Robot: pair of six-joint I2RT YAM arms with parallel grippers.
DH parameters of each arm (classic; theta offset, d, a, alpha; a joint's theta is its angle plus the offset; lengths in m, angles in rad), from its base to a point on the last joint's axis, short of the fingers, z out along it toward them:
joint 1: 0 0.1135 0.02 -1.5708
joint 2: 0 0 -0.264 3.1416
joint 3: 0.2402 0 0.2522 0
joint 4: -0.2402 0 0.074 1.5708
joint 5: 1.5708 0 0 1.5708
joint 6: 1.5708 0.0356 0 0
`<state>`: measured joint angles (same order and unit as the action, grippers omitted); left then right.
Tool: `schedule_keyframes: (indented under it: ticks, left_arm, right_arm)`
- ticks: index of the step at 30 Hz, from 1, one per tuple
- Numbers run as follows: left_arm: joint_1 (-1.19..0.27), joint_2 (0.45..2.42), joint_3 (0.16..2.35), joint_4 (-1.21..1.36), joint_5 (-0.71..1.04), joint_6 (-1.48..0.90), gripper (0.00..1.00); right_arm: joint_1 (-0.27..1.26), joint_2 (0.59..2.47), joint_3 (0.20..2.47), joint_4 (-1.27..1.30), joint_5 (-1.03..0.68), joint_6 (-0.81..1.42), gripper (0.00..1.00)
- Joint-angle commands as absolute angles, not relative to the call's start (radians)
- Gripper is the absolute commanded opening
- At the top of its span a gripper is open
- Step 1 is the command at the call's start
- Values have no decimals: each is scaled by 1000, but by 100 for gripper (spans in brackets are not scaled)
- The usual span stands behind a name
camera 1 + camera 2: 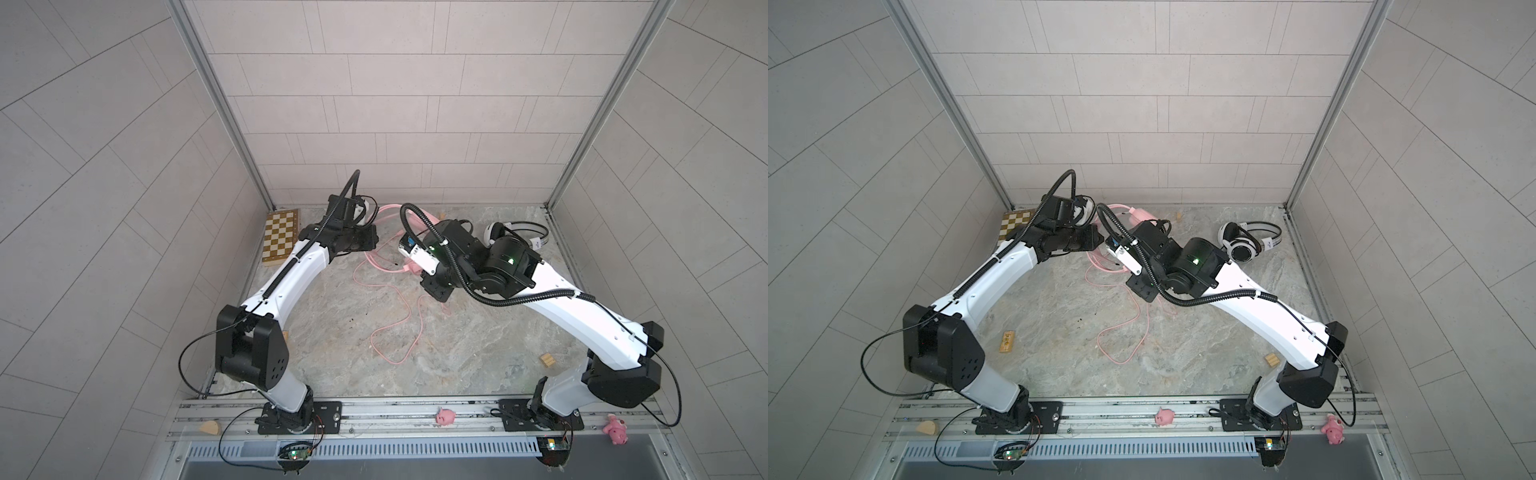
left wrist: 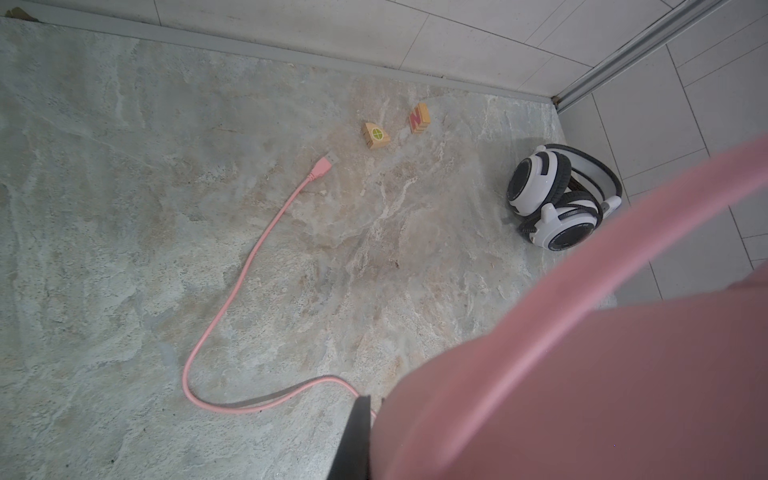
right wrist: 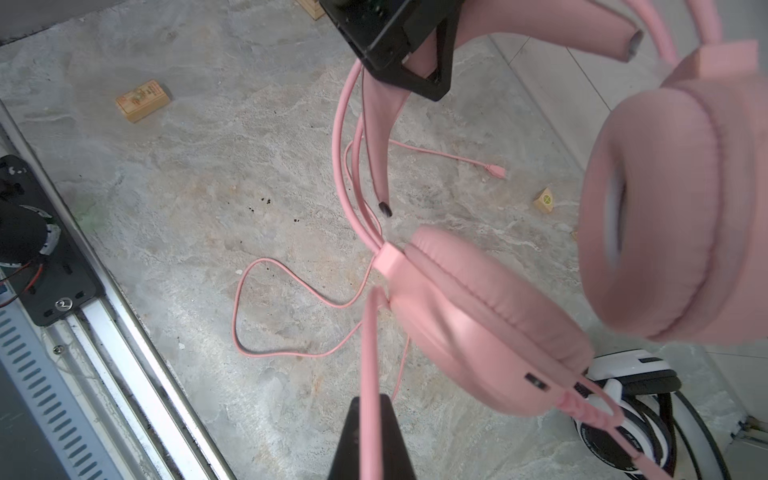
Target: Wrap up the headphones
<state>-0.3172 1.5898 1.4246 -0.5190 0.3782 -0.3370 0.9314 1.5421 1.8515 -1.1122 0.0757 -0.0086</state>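
The left gripper [image 3: 424, 70] clamps the pink headphones [image 3: 478, 316], holding them off the table [image 1: 457, 353] at far centre. Just right, the right gripper [image 3: 370, 419] pinches the pink cable [image 3: 266, 266], whose slack trails nearward below. The white headphones [image 1: 1246, 245] lie far right, nearer the right arm.

The left arm [image 1: 297, 266] and the right arm [image 1: 561, 309] are white with big black joints. A bumpy black hose [image 1: 552, 294] runs along each, and little green lights [image 1: 510, 261] glow.
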Motion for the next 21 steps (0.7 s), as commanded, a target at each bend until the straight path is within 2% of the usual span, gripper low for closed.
schedule_keyframes:
  ticks: [1, 5, 12, 16, 21]
  left_arm:
    - [-337, 1585, 1486, -515, 405, -337, 0]
    - [-345, 1586, 1492, -522, 408, -337, 0]
    - [-345, 1587, 1502, -535, 414, -340, 0]
    - [-345, 1587, 1504, -535, 416, -339, 0]
    - [-344, 1588, 1508, -552, 385, -335, 0]
  right_arm:
    - [936, 1551, 1921, -1129, 121, -45, 0]
    - [963, 1646, 2029, -1179, 67, -47, 0]
    - [1026, 1806, 2107, -1224, 116, -58, 0]
    - [1027, 1808, 2116, -1196, 160, -52, 0]
    - [1021, 1735, 2112, -1141, 308, -12, 0]
